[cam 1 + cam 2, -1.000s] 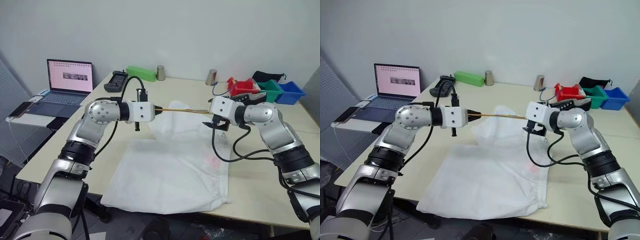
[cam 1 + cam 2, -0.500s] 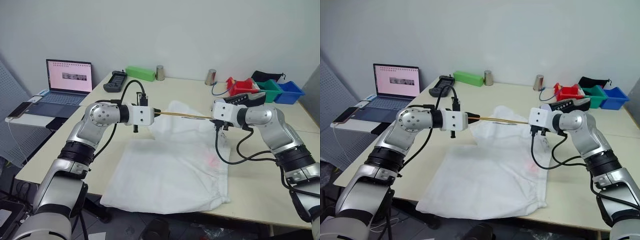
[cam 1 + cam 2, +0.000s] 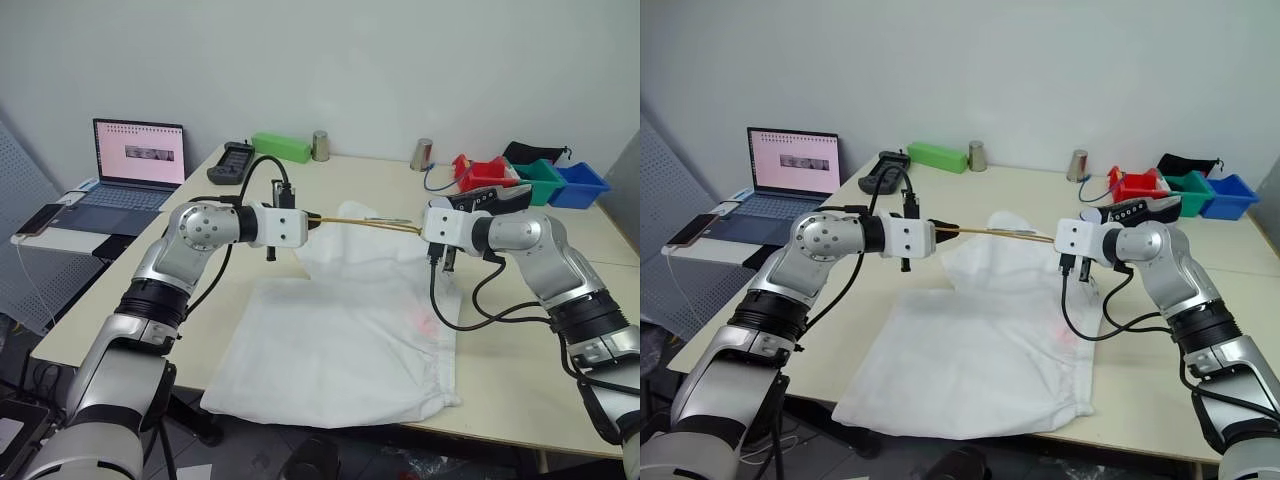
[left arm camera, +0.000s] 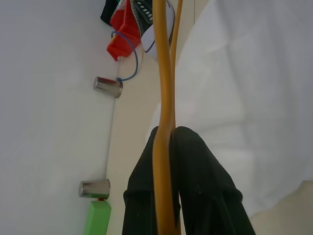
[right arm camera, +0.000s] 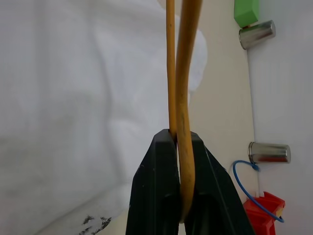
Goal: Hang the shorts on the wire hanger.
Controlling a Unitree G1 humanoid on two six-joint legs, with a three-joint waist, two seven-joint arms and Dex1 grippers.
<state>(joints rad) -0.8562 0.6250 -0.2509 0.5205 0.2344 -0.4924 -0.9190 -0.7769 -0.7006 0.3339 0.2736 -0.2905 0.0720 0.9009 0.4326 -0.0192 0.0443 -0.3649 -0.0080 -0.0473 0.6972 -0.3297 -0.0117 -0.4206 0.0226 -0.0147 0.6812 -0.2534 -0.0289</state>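
Both sets of jaws clamped on the wire hanger (image 3: 362,222), one per end, held above the shorts (image 3: 340,340) on the desk (image 3: 520,330). Next: thread it into the waistband, 6 o'clock of it.

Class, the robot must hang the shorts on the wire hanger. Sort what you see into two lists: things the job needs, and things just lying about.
Needed for the job:
- wire hanger
- shorts
- left hand, shut on the hanger
- right hand, shut on the hanger

Just lying about:
- laptop
- green box
- two metal cups
- coloured bins
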